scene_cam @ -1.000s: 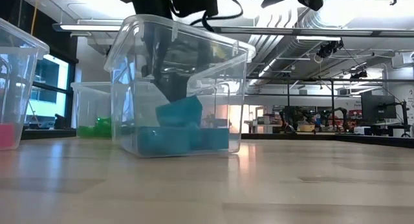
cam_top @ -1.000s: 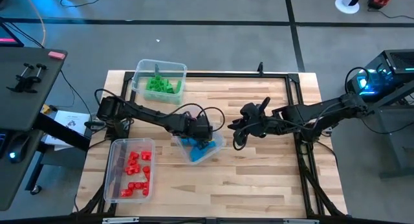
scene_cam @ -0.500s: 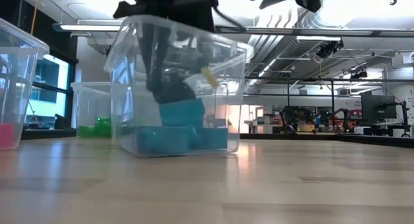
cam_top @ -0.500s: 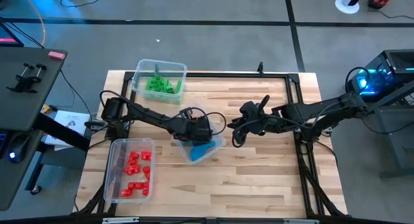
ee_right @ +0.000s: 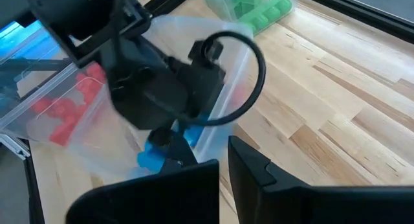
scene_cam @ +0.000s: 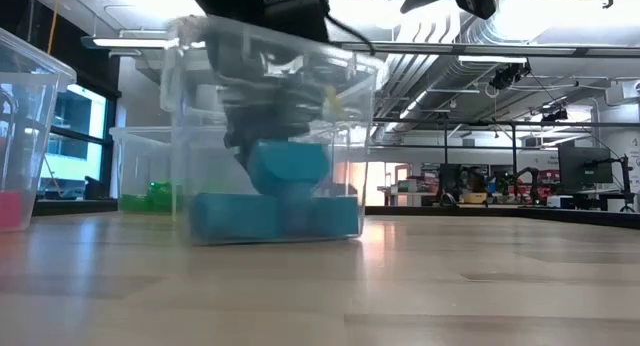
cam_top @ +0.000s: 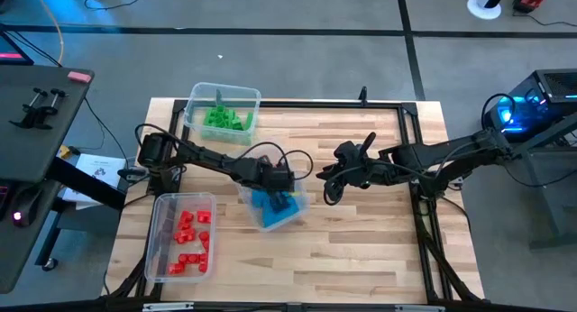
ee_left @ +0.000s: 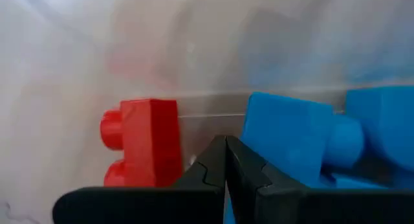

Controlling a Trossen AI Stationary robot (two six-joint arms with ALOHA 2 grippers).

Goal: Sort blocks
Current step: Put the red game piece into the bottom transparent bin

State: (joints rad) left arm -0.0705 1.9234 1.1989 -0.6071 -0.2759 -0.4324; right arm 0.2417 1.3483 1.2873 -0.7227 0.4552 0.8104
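Closed tight with nothing between them, the left gripper's point(ee_left: 225, 160) fingers reach down into the clear bin point(cam_top: 270, 220) at mid-table, among blue blocks point(cam_top: 275, 204) with one red block point(ee_left: 145, 141) beside them. Right of it, the right gripper point(cam_top: 328, 189) hovers closed and empty. Green blocks point(cam_top: 225, 119) fill the far-left bin point(cam_top: 195, 100), red blocks point(cam_top: 191, 240) the near-left bin point(cam_top: 160, 220).

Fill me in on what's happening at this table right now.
Two robot arms are sorting toy blocks by colour into clear bins. The left gripper, shut, is down inside the middle bin among the blue blocks; its wrist view shows a red block lying there beside the blue ones. The right gripper, shut and holding nothing, hovers just beside that bin. The green blocks fill the far bin and the red blocks the near one.
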